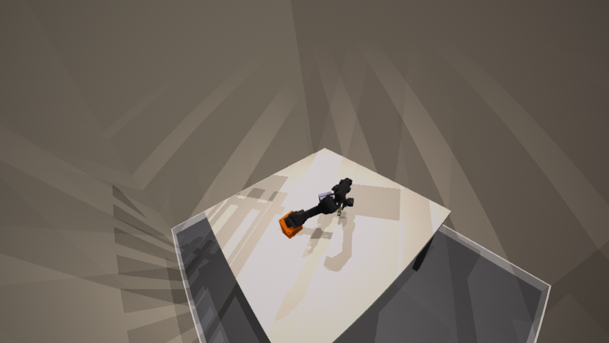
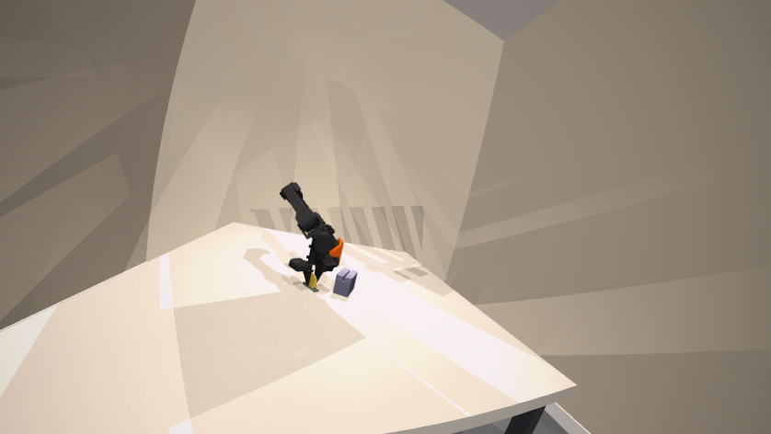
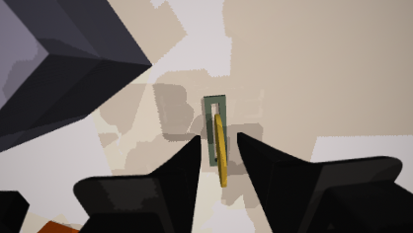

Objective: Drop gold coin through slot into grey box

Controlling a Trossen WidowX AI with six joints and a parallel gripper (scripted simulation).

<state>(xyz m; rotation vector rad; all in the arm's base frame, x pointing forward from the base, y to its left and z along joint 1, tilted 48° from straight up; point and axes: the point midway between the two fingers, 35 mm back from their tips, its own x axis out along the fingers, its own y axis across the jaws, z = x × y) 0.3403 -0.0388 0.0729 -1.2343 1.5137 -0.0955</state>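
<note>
Gold coin (image 3: 220, 150) stands in its holder (image 3: 214, 129) between the parted, unclamped claw (image 3: 218, 143) fingers.

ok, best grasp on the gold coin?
Pinch the coin across its two flat faces on the upper half, coming straight down. It stands on edge in the green holder, edge-on between the open gripper fingers, so only the top is free.

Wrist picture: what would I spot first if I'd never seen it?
The gold coin, standing on edge in its green holder, right between the open gripper's two black fingers, which aren't touching it. Next, the big grey box filling the top left corner.
</note>
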